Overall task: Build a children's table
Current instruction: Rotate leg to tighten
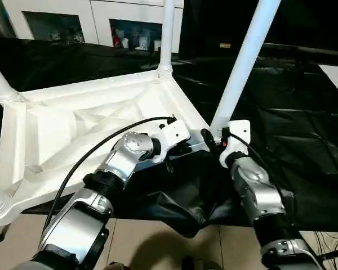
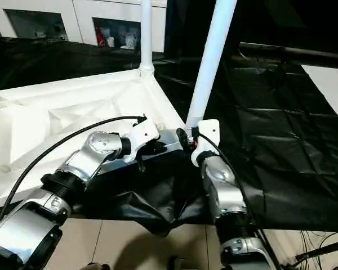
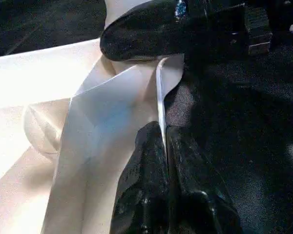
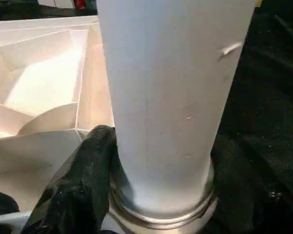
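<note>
The children's table lies upside down, its white ribbed top point(image 1: 90, 124) resting on a black sheet. One leg point(image 1: 167, 34) stands in the far corner socket, another leg point(image 1: 0, 84) at the left corner. A third leg point(image 1: 242, 67) rises from the near right corner. My right gripper point(image 1: 214, 138) hugs the base of that leg point(image 4: 161, 97), with one black finger point(image 4: 83, 180) pressed against each side. My left gripper point(image 3: 162, 134) is shut on the top's thin near rim point(image 3: 160, 92), just left of that corner.
A black sheet point(image 1: 293, 129) covers the low platform and hangs over its near edge. White cabinets point(image 1: 101, 17) stand at the back. Tiled floor point(image 1: 158, 242) lies below my arms, with cables point(image 1: 332, 247) at the lower right.
</note>
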You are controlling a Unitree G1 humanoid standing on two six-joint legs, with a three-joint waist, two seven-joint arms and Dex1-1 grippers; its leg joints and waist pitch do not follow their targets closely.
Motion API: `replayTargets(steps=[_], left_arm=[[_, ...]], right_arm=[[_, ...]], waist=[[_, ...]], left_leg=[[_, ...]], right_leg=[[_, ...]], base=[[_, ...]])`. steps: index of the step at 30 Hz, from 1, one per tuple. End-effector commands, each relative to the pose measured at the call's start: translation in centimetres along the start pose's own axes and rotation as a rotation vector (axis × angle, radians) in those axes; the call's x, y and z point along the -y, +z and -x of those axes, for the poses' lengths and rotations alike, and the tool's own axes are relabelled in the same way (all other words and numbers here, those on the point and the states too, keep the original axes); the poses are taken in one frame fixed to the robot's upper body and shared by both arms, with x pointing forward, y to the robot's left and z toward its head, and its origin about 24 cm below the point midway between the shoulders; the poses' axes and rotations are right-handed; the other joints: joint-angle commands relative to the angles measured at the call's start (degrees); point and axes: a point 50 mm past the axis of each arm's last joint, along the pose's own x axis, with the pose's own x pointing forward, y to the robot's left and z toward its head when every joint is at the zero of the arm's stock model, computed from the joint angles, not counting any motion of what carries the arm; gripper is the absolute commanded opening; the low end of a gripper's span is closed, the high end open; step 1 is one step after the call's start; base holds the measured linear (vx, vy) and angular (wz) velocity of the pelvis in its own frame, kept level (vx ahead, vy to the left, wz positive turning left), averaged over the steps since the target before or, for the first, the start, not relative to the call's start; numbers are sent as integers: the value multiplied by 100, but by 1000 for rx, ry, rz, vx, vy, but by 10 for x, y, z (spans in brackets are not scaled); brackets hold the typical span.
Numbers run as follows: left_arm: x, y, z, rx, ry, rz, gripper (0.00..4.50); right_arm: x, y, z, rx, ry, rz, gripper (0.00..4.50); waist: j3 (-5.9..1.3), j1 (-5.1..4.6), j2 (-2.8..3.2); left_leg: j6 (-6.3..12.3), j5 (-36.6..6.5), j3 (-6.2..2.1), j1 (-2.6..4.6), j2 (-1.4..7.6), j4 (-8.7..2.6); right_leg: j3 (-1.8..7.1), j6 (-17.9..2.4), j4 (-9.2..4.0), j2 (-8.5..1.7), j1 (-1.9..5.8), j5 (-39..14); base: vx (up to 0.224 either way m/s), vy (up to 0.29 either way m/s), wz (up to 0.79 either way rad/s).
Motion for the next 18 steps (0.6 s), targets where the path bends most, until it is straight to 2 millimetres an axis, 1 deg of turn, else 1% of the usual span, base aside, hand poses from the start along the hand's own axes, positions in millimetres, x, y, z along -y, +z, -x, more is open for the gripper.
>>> replayTargets(steps=[1, 3, 4, 5, 6, 7, 8, 9, 11, 12, 13, 14, 15, 16, 17, 18], left_arm=[[14, -20, -7, -69, -32, 39, 0], [15, -20, -6, -62, -49, 5, 0], [15, -20, -6, -61, -51, 4, 0], [18, -20, -4, -41, -85, -18, 0], [18, -20, -4, -36, -90, -23, 0], [19, -21, -3, -35, -93, -23, 0], [19, -22, -2, -32, -97, -32, 0], [20, -22, -2, -29, -101, -38, 0], [20, -23, -2, -26, -101, -33, 0], [20, -22, -2, -18, -108, -36, 0], [20, -22, -1, -9, -111, -35, 0], [20, -21, -1, -4, -112, -35, 0], [20, -21, -1, -4, -112, -35, 0], [20, -20, -1, 6, -118, -39, 0], [21, -20, 0, 16, -125, -45, 0], [21, -19, 0, 20, -129, -47, 0]], right_arm=[[-5, -7, 0, -32, 46, 1, 257], [-9, -3, 3, 3, 112, 20, 257], [-9, -2, 3, 7, 116, 18, 313], [-6, 8, 8, 70, 168, 10, 327], [-5, 10, 8, 81, 175, 9, 327], [-1, 14, 11, 97, 194, 0, 327], [7, 20, 14, 117, 209, 3, 347], [11, 22, 16, 125, 209, 11, 347], [14, 25, 18, 129, 229, 15, 372], [20, 29, 22, 123, 261, 12, 381], [30, 32, 31, 100, 336, 30, 381], [35, 33, 38, 79, 387, 53, 381], [35, 33, 38, 79, 387, 53, 381], [42, 32, 46, 47, 440, 84, 381], [48, 31, 53, 15, 485, 109, 381], [50, 30, 57, -4, 508, 120, 381]], waist=[[-282, -12, -22], [-285, -6, -25], [-287, 1, -24], [-283, 16, -51], [-288, 32, -48], [-293, 35, -61], [-288, 26, -72], [-284, 27, -66], [-279, 37, -63], [-283, 41, -65], [-284, 54, -69], [-282, 89, -71], [-276, 110, -71], [-280, 117, -55], [-286, 127, -70], [-290, 154, -69]], left_leg=[[256, -1707, -74, 34, 66, -411], [287, -1691, -72, 38, 72, -410], [309, -1658, -64, 38, 77, -406], [353, -1621, -59, 39, 79, -406], [379, -1591, -52, 43, 82, -399], [414, -1553, -42, 40, 86, -392], [489, -1456, -45, 4, 91, -396], [494, -1443, -50, -3, 90, -402], [497, -1454, -31, 37, 87, -388], [491, -1444, -33, 33, 90, -388], [516, -1398, -33, 30, 88, -389], [567, -1347, -34, 27, 98, -384], [596, -1316, -26, 33, 101, -382], [617, -1252, -34, -7, 96, -388], [623, -1244, -38, -21, 100, -383], [650, -1238, -31, 3, 100, -369]], right_leg=[[163, -498, -539, -303, 233, -2855], [169, -538, -521, -306, 238, -2757], [178, -562, -520, -308, 234, -2668], [182, -584, -513, -308, 240, -2597], [186, -600, -505, -307, 245, -2523], [193, -630, -490, -309, 248, -2415], [187, -694, -461, -305, 273, -2281], [183, -697, -461, -309, 275, -2309], [187, -695, -494, -311, 245, -2480], [188, -692, -493, -316, 249, -2511], [185, -671, -498, -314, 264, -2527], [184, -636, -496, -297, 289, -2471], [188, -636, -497, -291, 284, -2420], [182, -668, -471, -301, 305, -2333], [177, -646, -473, -302, 315, -2335], [181, -640, -482, -303, 304, -2327]], base=[[0, 0, 0], [0, 0, 0], [0, 0, 0], [0, 0, 0], [0, 0, 0], [0, 0, 0], [0, 0, 0], [0, 0, 0], [0, 0, 0], [0, 0, 0], [0, 0, 0], [0, 0, 0], [0, 0, 0], [0, 0, 0], [0, 0, 0], [0, 0, 0]])
